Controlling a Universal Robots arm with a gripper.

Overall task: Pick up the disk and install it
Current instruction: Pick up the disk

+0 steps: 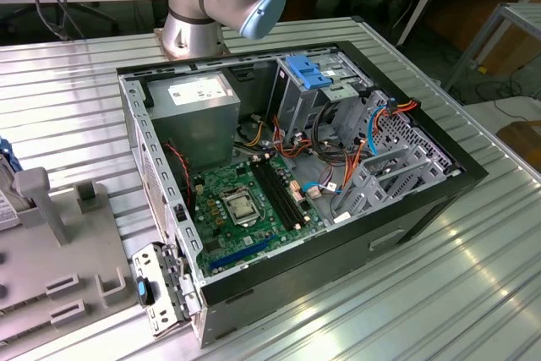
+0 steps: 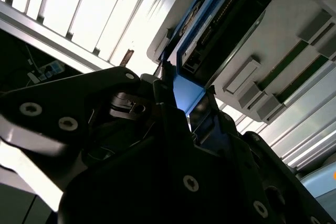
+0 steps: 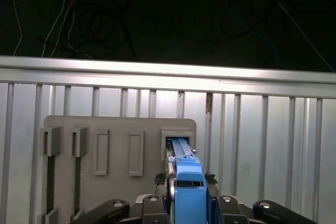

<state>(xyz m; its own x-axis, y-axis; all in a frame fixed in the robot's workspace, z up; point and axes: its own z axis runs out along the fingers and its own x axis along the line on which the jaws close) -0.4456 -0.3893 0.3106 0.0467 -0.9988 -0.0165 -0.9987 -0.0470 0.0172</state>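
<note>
The disk (image 3: 181, 148) is being pinched by the gripper (image 3: 185, 177), standing lengthwise in the holder (image 1: 84, 243), at the case's (image 1: 338, 234) eight o'clock in the exterior view.

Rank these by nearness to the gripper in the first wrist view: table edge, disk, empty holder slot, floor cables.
1. disk, held in the gripper.
2. empty holder slot, beside the disk.
3. table edge, beyond that slot.
4. floor cables, past the table edge.

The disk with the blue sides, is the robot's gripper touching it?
Touching. In the first wrist view the gripper presses against both blue sides of the disk, with no gap.
</note>
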